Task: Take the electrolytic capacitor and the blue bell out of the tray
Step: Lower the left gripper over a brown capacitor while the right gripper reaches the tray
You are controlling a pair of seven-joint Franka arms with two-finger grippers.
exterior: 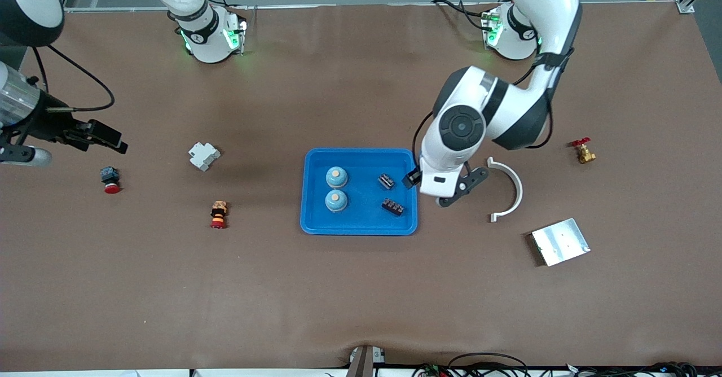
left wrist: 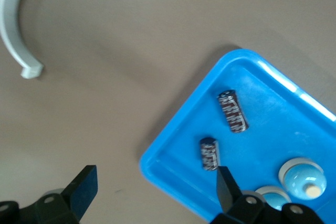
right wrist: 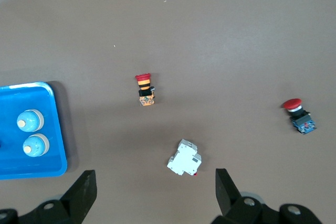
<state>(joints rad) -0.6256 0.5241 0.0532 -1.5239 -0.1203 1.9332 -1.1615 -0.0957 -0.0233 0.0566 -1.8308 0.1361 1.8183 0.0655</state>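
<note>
Two pale blue bells [exterior: 336,177] [exterior: 335,200] and two black capacitors [exterior: 386,181] [exterior: 392,206] lie in the blue tray [exterior: 361,152] at mid-table. My left gripper [exterior: 445,182] hangs open and empty over the tray's rim toward the left arm's end. In the left wrist view its jaws [left wrist: 156,182] straddle the tray's corner [left wrist: 144,163], one capacitor [left wrist: 209,153] by one finger, the other capacitor [left wrist: 233,110] farther in. My right gripper [exterior: 104,135] waits open and empty toward the right arm's end; its wrist view shows the gripper [right wrist: 154,187], tray [right wrist: 55,145] and bells [right wrist: 29,120].
A white breaker [exterior: 203,156], a red-capped blue button [exterior: 110,179] and an orange-and-red button [exterior: 218,214] lie toward the right arm's end. A white curved clamp [exterior: 510,188], a metal plate [exterior: 560,241] and a brass valve [exterior: 584,151] lie toward the left arm's end.
</note>
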